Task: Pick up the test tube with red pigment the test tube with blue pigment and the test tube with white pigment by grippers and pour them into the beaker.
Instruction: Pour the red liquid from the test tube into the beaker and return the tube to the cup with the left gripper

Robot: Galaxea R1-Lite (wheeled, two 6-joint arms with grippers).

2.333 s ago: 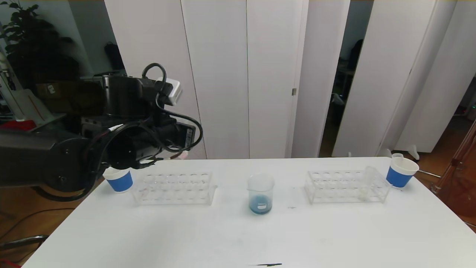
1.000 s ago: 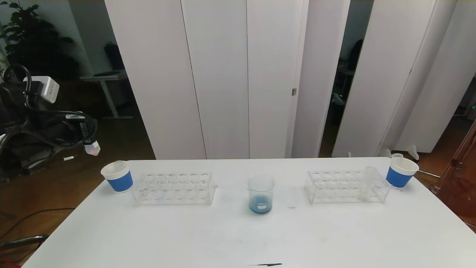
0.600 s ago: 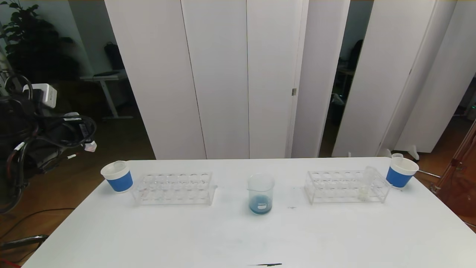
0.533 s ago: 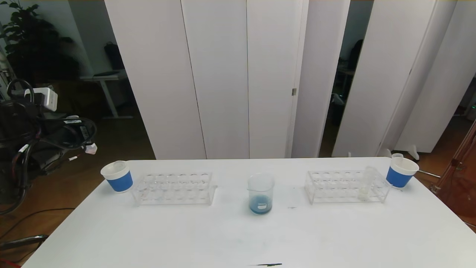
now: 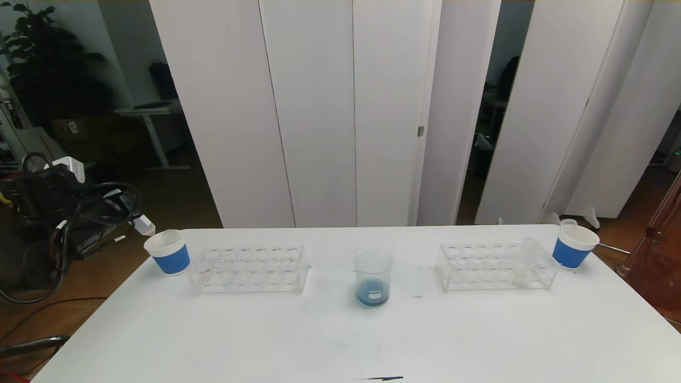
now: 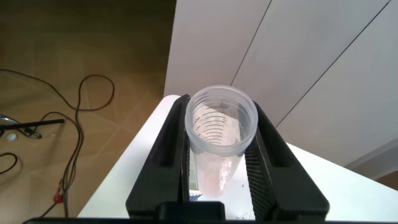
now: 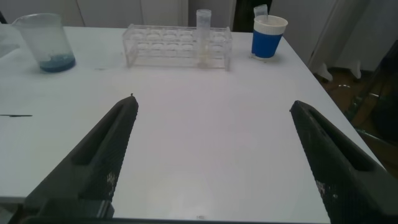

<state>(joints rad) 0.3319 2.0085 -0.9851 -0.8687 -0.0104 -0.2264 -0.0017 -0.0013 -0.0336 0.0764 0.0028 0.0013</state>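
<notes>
Head view: white table (image 5: 340, 340) before white partitions (image 5: 319, 106).

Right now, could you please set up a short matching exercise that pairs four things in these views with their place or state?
Things:
1. beaker
2. left gripper
3. right gripper
4. right rack

Places or states:
A. open above bare table
B. at the table's middle, blue liquid at the bottom
C. shut on a clear tube with a pinkish trace, beside the left cup
D. holding one upright tube with whitish liquid

Pairs: 1-B, 2-C, 3-A, 4-D
</notes>
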